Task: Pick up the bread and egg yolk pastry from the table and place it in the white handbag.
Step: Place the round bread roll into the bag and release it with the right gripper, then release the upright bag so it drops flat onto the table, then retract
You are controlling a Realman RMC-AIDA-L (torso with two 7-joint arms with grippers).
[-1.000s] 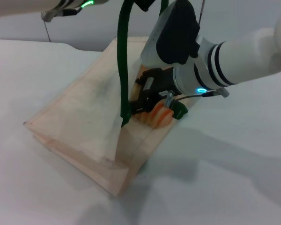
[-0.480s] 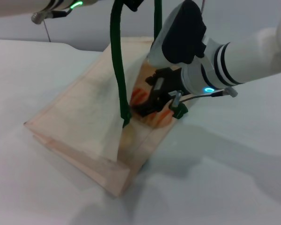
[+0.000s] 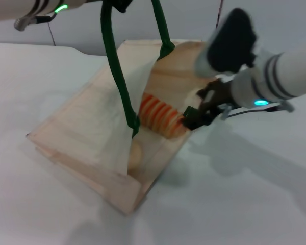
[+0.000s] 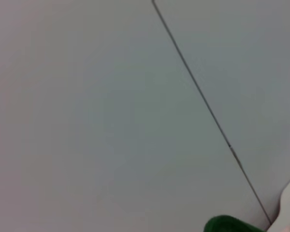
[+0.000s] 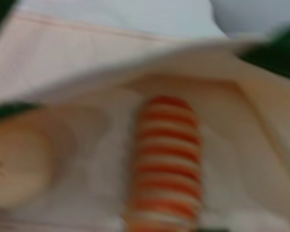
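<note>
Bread (image 3: 162,116) and egg yolk pastry (image 3: 135,154) lie inside the white handbag (image 3: 86,127); the right hand (image 3: 196,113), apparently empty though I cannot tell how far open, should clear the rim without snagging, while the left hand, out of sight, holds the green handle (image 3: 117,66) high.

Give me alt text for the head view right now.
The bread and the egg yolk pastry lie inside the open white handbag on the table. The left arm holds a green handle up; the right gripper sits at the bag's rim, beside the bread.
</note>
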